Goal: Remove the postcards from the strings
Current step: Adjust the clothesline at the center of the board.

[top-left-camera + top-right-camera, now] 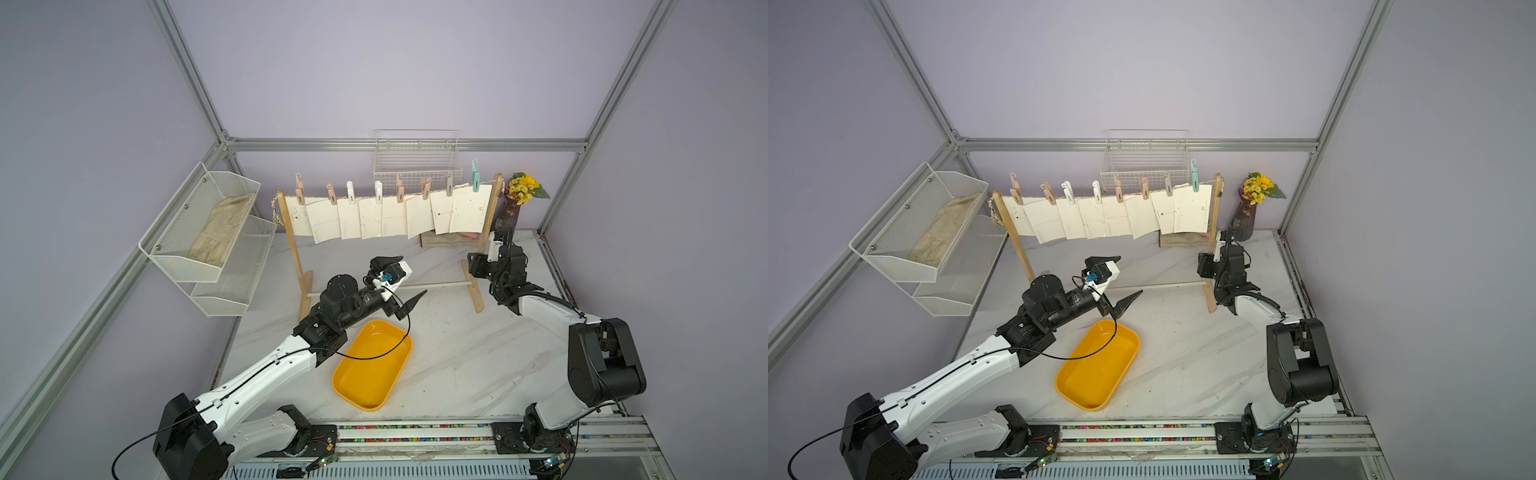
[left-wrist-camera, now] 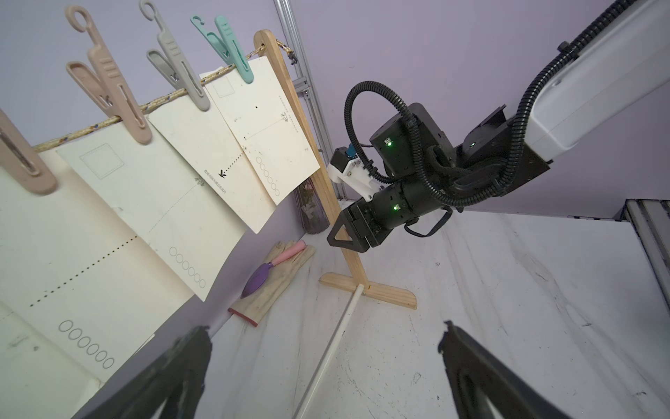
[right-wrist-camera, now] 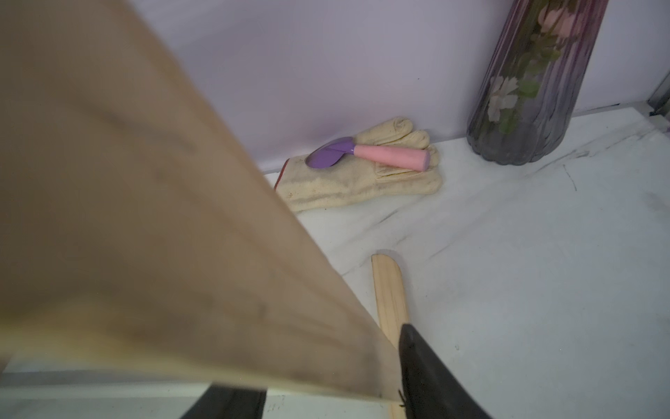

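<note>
A yellow tray (image 1: 370, 382) sits on the table (image 1: 457, 365). The wall shelf (image 1: 187, 266) holds a beige cloth (image 1: 220, 232) in its upper bin; a vase (image 1: 510, 216) holds yellow flowers (image 1: 524, 187). Postcards (image 1: 390, 218) hang pegged to the string (image 2: 161, 101); their small print is too fine to read. Left jaws are spread wide, holding nothing; right jaws straddle the post (image 2: 353, 265), grip impossible to tell.

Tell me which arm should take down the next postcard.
Likely left: the left hand is open, empty and facing the hanging postcards; the right hand straddles the rack's wooden post.
</note>
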Robot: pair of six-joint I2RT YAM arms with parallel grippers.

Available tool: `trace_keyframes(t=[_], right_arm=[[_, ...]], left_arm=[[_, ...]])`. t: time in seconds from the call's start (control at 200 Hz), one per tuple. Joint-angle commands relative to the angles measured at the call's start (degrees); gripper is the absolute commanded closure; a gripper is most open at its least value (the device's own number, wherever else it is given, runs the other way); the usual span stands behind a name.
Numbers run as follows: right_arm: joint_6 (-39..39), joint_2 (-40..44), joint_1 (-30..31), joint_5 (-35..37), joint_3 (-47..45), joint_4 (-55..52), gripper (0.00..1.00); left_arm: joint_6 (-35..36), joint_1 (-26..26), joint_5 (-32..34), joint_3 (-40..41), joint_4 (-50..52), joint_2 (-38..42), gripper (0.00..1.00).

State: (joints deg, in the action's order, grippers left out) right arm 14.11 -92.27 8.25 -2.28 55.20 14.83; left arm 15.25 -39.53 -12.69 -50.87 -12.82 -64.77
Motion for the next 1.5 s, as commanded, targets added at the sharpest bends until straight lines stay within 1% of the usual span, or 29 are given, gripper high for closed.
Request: trace_keyframes(t=[0.0,0.08,0.235,0.39,0.6,0.68,0.815,0.835,0.915,1.025,1.18,1.24,1.33,1.405,1.495], right_arm=[[0.05,-1.42,-0.03,0.76,2.24,4.4,0.48],[-0.42,-2.33,-0.02,0.4,2.84,4.77,0.53],[-0.39,-2.2,-0.01,1.34,2.59,5.74,0.68],[0.12,0.23,-0.03,2.14,0.91,5.79,0.76],[1.98,6.77,0.0,4.45,-3.04,4.29,0.78],[3.6,9.74,-0.04,6.62,-5.03,3.04,0.82],[7.2,13.43,-0.06,9.71,-7.91,0.75,0.83],[7.82,15.2,0.01,10.31,-8.27,0.24,0.83],[10.26,17.81,0.02,12.48,-9.87,-1.74,0.84],[12.96,20.91,0.95,14.81,-12.64,-3.14,0.86],[16.46,24.2,4.19,20.92,-15.04,-6.9,0.9],[17.92,25.07,5.85,22.33,-15.76,-7.54,0.9],[20.47,25.13,9.94,26.55,-15.82,-10.03,0.9],[22.49,25.16,14.35,31.76,-15.78,-12.0,0.86],[25.23,25.83,18.73,36.54,-16.36,-13.98,0.86]], left_arm=[[0.63,-0.37,0.73,1.58,-2.45,1.67,0.0],[0.58,-0.42,0.87,1.64,-2.32,1.5,0.0],[0.48,-0.46,0.84,1.56,-2.4,1.18,0.0],[0.23,-0.41,0.75,1.49,-2.43,0.97,0.0],[0.26,-0.41,0.69,1.56,-2.41,1.05,0.0],[0.24,-0.55,0.58,1.47,-2.4,1.18,0.0],[0.14,-0.61,0.47,1.53,-2.41,1.23,0.0],[0.14,-0.64,0.47,1.54,-2.43,1.16,0.0],[0.14,-0.8,0.47,1.51,-2.4,1.23,0.0],[0.23,-0.9,0.52,1.55,-2.47,1.24,0.0],[0.54,-1.12,0.62,1.73,-2.44,1.38,0.0],[0.51,-1.18,0.6,1.74,-2.45,1.34,0.0],[0.41,-1.25,0.41,1.59,-2.39,1.25,0.0],[0.35,-1.27,0.25,1.54,-2.42,1.23,0.0],[0.43,-1.34,0.47,1.56,-2.45,1.34,0.0]])
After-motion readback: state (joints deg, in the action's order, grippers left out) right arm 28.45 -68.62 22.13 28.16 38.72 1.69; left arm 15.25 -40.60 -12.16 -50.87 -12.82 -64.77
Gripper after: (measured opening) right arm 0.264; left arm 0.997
